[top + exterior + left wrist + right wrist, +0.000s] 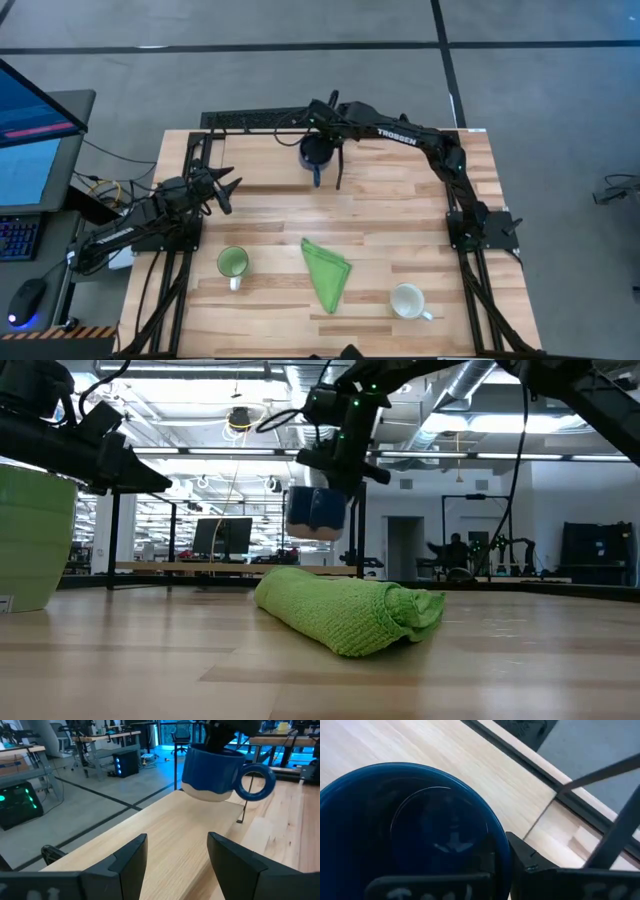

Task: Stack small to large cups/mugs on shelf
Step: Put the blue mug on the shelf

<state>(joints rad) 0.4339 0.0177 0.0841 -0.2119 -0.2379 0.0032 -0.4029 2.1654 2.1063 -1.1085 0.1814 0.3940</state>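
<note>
The dark blue mug fills the right wrist view, its rim pinched by the right gripper, one finger inside the cup and one outside, so the jaws are clamped on the wall. In the low view that mug hangs upright in the air, clear of the wood, and from the left wrist its handle points sideways above the table's far part. From above, the mug sits over the back of the table just inside the shelf, whose black rods run along the far edge; a thin upright rod stands just beside the mug. Open wood spreads all round it toward the front. The left gripper hovers at the left side, near the table's edge, its two fingers spread apart and holding nothing. Farther forward, the light green mug stands near the front left, the folded green cloth lies in the middle front, and the white mug stands at the front right, each well apart from the others.
</note>
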